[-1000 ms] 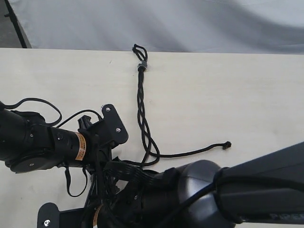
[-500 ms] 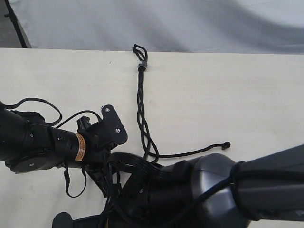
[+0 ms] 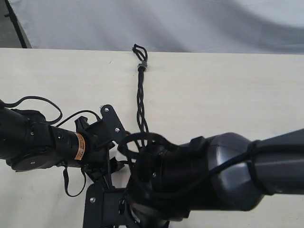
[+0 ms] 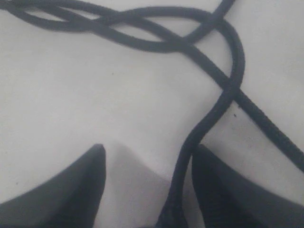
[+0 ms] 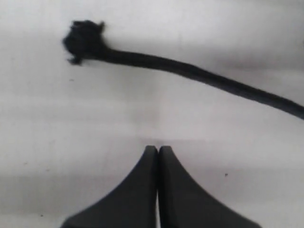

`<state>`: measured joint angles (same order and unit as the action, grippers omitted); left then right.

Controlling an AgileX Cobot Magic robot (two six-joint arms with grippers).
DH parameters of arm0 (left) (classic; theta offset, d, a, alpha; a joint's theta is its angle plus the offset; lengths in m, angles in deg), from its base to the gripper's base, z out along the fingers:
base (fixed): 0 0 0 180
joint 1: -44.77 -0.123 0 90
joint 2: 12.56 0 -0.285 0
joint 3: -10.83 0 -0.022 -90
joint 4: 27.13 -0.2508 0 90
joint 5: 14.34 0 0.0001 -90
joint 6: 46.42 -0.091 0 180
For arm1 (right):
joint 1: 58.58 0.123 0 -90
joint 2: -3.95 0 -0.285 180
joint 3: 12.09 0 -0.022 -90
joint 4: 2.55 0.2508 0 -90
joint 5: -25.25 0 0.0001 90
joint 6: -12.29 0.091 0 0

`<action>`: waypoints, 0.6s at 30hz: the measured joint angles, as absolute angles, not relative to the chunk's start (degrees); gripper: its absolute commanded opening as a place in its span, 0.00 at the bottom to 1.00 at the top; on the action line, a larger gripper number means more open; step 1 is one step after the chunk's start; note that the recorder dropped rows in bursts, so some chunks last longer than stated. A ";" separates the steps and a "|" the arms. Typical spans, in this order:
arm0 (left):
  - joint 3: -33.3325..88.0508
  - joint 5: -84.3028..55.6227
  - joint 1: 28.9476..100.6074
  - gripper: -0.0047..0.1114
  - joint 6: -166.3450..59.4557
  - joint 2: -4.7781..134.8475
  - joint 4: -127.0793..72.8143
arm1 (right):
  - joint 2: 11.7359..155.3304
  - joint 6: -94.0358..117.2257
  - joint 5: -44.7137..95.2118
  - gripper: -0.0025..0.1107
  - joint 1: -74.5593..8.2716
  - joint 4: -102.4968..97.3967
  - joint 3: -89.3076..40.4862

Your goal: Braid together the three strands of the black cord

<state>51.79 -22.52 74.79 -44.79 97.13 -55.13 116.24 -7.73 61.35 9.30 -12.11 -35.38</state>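
Beneath right arm (image 3: 223,171) — black cord (image 3: 140,97) lower half hidden

A pale cream wood-grain bench (image 3: 237,95) meets a wrinkled grey-white cloth backdrop (image 3: 190,23), softly lit, along its far edge.

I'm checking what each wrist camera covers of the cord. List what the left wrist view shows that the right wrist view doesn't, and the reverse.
Only the left wrist view: the left gripper open, one strand running between its fingers, close to one of them, and crossing the other strands beyond. Only the right wrist view: the right gripper shut and empty, with a strand's frayed knot lying apart from the fingertips. Both: black cord lying on the pale table.
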 measured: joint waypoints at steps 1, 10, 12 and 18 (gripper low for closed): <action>51.79 -22.52 74.79 0.49 -44.79 97.13 -55.13 | 116.24 -7.49 60.49 0.02 8.56 -12.11 -35.38; 51.79 -22.44 74.79 0.49 -44.79 97.13 -55.04 | 115.81 -8.02 50.47 0.02 10.72 -9.71 -35.38; 51.79 -22.44 74.79 0.49 -44.79 97.13 -55.04 | 116.24 -8.18 46.81 0.02 11.59 -9.31 -35.38; 51.79 -22.44 74.79 0.49 -44.52 97.13 -55.04 | 119.42 -8.21 45.68 0.02 11.71 -9.31 -35.38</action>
<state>51.79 -22.44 74.79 -44.52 97.13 -55.04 119.42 -8.21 45.68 11.71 -9.31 -35.38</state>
